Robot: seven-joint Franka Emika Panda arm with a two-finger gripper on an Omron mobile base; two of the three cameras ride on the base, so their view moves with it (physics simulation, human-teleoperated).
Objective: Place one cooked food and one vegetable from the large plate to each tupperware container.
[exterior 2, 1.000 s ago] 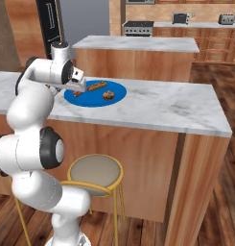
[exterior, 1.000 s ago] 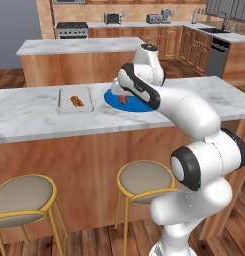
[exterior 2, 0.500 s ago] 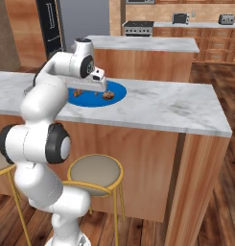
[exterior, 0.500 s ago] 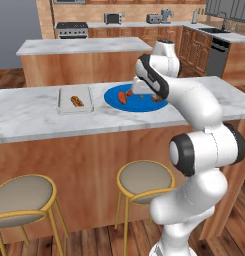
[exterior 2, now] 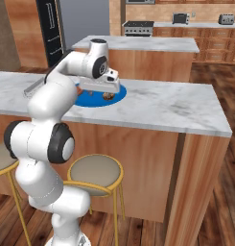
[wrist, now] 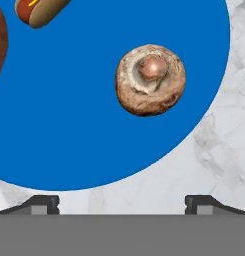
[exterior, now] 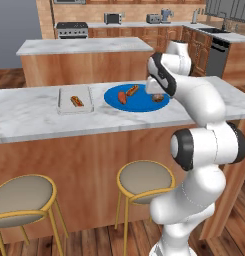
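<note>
A simulated kitchen, with a white robot arm reaching over a long marble counter [exterior: 24,120].

Over the last second the arm has swung from the left part of the bright blue plate [exterior: 139,100], near the tray, across to the plate's right side. The plate, its food and the tray have not moved. In the left base view the pale tray [exterior: 75,98] already holds one hot dog [exterior: 76,101], and no vegetable is seen in it. The swing reads as a return trip to fetch the next piece, most likely a vegetable to go with that hot dog.

On the plate lie a second hot dog [exterior: 132,90] towards the far side, a red-orange tapered piece [exterior: 122,97] just left of it, and a brown, lumpy, mushroom-like vegetable [exterior: 157,97] near the right edge. A second container cannot be made out.

The gripper [wrist: 122,202] now hangs above the plate's right rim. In the hand view its two dark fingertips [wrist: 42,204] stand wide apart with nothing between them, over bare marble just outside the plate. The mushroom-like piece [wrist: 150,80] sits ahead of the fingers, a little to the right of the midline between them, well apart from both tips. It rests flat, stem stub up, close to the plate's edge. The hot dog [wrist: 39,11] is just in view at the top left corner. To take the mushroom piece, the hand would likely need to move forward over it and then descend.
</note>
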